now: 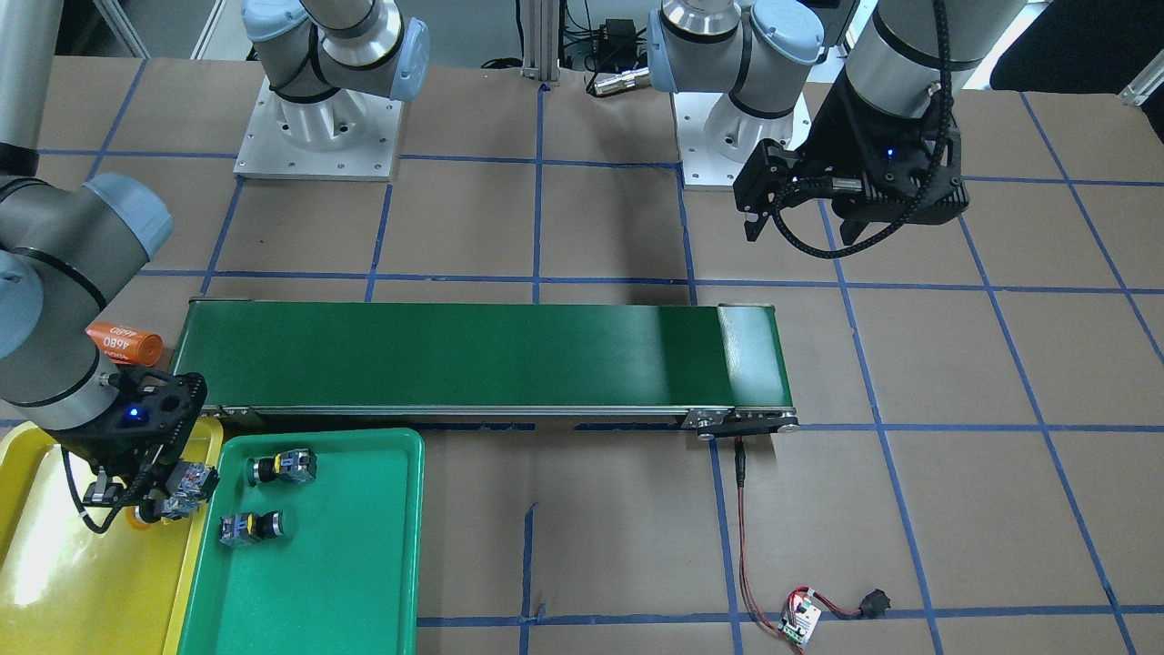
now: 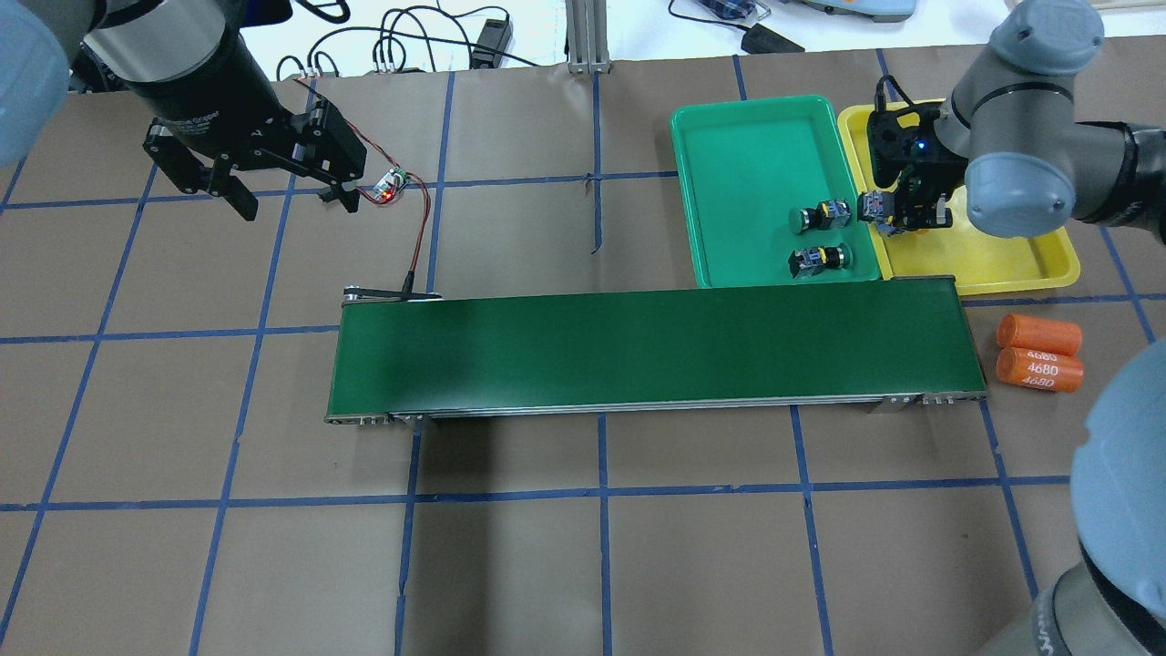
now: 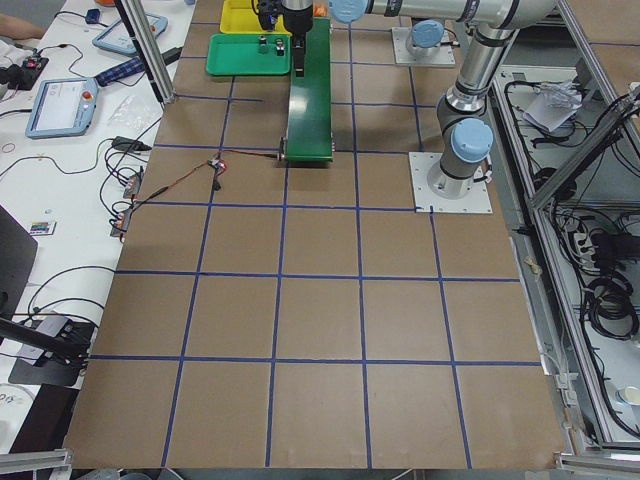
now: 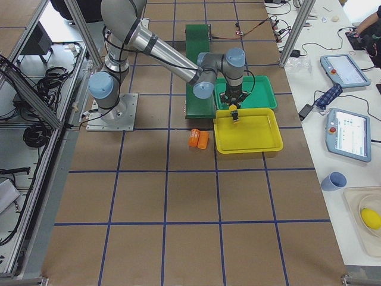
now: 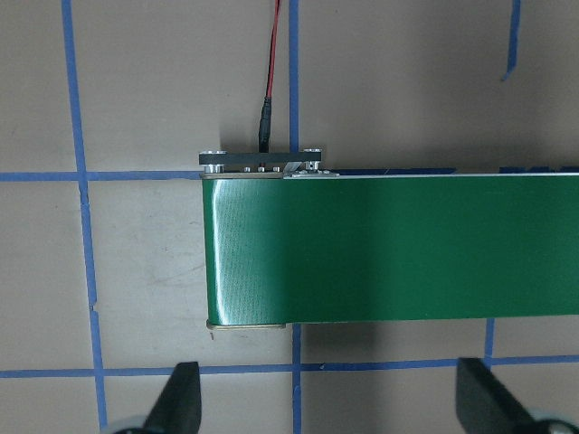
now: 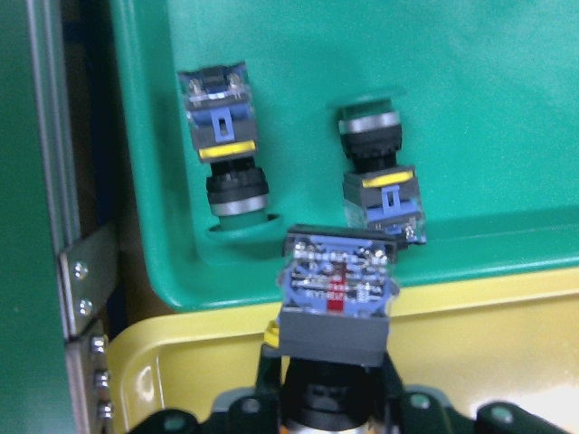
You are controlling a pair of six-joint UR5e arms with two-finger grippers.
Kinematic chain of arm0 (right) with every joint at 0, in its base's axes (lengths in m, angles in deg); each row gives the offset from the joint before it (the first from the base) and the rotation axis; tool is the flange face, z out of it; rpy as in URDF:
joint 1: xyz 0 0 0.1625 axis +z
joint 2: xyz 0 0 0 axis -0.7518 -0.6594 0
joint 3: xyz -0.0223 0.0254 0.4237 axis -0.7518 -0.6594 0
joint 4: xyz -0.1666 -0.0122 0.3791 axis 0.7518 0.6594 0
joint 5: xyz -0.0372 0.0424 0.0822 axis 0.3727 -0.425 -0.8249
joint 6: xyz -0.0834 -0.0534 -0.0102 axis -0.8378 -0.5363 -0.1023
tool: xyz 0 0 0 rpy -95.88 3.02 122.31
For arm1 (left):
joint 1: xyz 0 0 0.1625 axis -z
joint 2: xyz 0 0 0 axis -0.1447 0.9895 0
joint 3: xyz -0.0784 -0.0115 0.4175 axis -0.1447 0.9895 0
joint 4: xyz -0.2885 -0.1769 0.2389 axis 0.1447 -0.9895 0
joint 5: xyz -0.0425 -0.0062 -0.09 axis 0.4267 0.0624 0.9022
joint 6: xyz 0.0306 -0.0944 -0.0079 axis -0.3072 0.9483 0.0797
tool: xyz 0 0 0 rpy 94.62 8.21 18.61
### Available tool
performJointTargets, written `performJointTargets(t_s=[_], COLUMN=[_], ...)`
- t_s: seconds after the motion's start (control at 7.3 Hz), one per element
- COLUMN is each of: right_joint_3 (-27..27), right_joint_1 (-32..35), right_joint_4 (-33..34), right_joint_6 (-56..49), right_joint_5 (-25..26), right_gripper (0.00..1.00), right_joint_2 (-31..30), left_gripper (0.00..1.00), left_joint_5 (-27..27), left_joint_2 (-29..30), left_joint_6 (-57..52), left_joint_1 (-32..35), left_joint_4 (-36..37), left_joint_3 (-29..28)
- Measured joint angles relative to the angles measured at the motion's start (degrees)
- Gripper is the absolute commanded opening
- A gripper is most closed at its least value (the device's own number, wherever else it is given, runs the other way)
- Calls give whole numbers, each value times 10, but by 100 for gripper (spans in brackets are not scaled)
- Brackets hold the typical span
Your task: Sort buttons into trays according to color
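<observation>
My right gripper point(image 2: 902, 219) is shut on a yellow-capped button point(image 6: 336, 298), contact block pointing outward. It hangs over the yellow tray point(image 2: 1002, 264) at the rim it shares with the green tray point(image 2: 747, 146). In the front view the held button point(image 1: 186, 478) sits just left of the green tray point(image 1: 364, 564). Two green-capped buttons point(image 2: 820, 216) point(image 2: 818, 260) lie on their sides in the green tray's corner near the belt, also visible in the right wrist view point(image 6: 224, 149) point(image 6: 380, 167). My left gripper point(image 2: 299, 205) hovers open and empty far from the trays, its fingers point(image 5: 181, 398) spread wide.
A long dark-green conveyor belt point(image 2: 638, 351) crosses the table's middle, its end beside both trays. Two orange cylinders marked 4680 point(image 2: 1038, 351) lie by the belt's right end. A small circuit board point(image 2: 393, 182) with red wires lies near my left gripper.
</observation>
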Motion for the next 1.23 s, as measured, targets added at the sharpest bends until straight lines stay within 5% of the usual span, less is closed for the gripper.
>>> performJointTargets(t_s=[0.69,1.23], right_joint_3=[-6,-11], right_joint_1=[-38,6], right_joint_4=[-16,-160], right_joint_6=[-53,41], right_joint_5=[1,-1], right_gripper=[100,100], right_joint_2=[-17,-138], left_gripper=[100,100], left_joint_5=[1,1], left_joint_2=[1,0], left_joint_6=[0,-1], left_joint_1=[0,0], left_joint_4=[0,0], left_joint_3=[0,0])
